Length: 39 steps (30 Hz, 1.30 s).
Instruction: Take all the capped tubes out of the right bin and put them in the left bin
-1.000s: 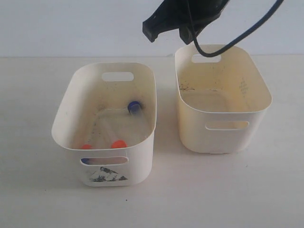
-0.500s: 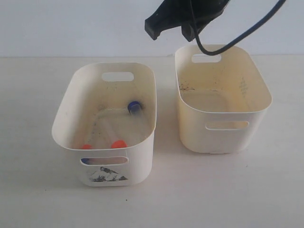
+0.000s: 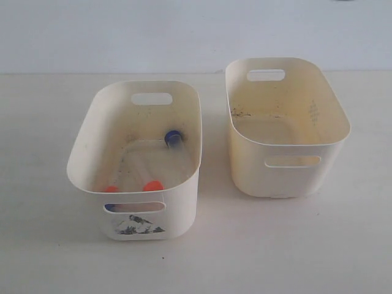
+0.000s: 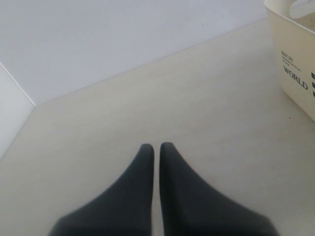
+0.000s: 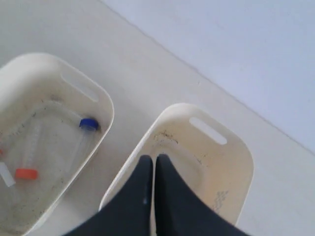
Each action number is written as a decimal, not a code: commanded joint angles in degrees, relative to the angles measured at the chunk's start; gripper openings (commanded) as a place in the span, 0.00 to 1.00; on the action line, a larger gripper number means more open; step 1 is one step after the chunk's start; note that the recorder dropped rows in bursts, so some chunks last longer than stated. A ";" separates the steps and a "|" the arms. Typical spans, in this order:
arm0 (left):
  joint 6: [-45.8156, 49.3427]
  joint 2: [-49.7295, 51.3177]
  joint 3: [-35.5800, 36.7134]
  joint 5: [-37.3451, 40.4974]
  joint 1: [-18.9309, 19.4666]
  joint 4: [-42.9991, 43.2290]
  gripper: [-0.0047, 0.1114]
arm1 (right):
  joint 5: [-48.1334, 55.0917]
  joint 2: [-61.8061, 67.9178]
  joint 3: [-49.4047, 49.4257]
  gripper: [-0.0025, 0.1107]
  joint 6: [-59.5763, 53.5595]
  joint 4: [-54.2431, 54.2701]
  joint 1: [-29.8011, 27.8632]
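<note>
While the right bin (image 3: 288, 180) looked bare, the capped tubes (image 3: 173, 137) lay in the left bin (image 3: 92, 141), orange caps against its front wall. Left gripper (image 4: 156, 147) and right gripper (image 5: 154, 160) had fingers pressed together, holding nothing; the task seemed done, needing only withdrawal.

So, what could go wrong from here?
1. The right tool, shut, hangs above the right bin, which looks empty; a reach into it might only knock it.
2. The capped tubes in the left bin are clear, so mostly caps show; a count could come out wrong.
</note>
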 commanded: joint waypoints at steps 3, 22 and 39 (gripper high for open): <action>-0.54 0.03 -0.21 -0.06 -0.31 -0.16 0.08 | -12.23 -14.26 12.17 0.03 2.61 -0.60 -2.95; -0.54 0.03 -0.21 -0.06 -0.31 -0.16 0.08 | -59.21 -60.83 76.75 0.03 16.06 4.80 -28.54; -0.54 0.03 -0.21 -0.06 -0.31 -0.16 0.08 | -59.39 -75.65 86.30 0.03 -6.44 20.45 -28.54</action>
